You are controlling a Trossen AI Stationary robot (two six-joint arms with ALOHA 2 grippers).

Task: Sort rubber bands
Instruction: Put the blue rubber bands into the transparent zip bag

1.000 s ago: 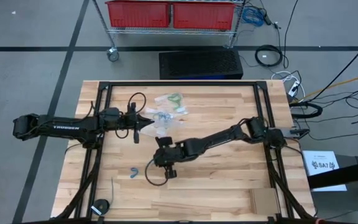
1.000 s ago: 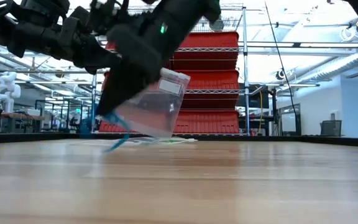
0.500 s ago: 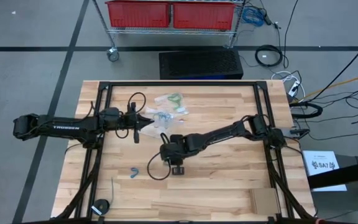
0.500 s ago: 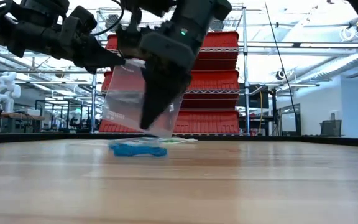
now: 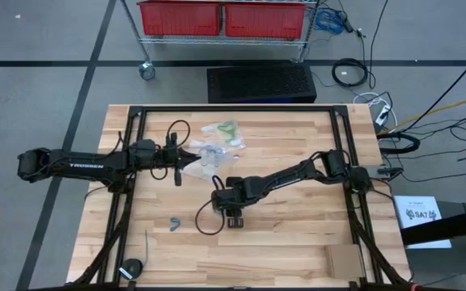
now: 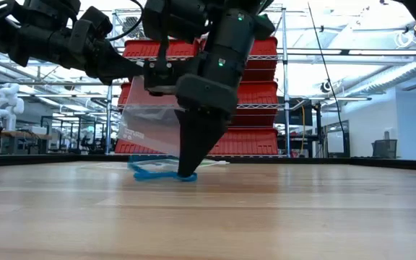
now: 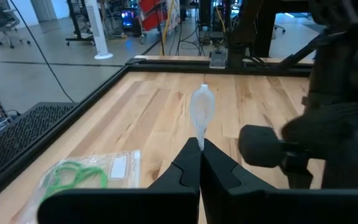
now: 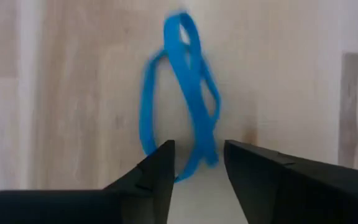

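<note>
Two bright blue rubber bands (image 8: 188, 93) lie tangled on the tabletop (image 5: 298, 242) beneath the right claw (image 8: 197, 163), fingers narrowly parted: lower squarely, pinch one strand; left claw (image 7: 200, 163) pinches clear bag (image 7: 202, 112).

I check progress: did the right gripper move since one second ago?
Yes. The right gripper shifted rightward along the table, away from its left edge.

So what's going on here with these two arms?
The robot is sorting rubber bands. The left end effector is shut on a clear plastic bag, holding it up off the wooden table. The right end effector is open, pointing down at bright blue rubber bands lying on the table, its fingers either side of their near end.
</note>
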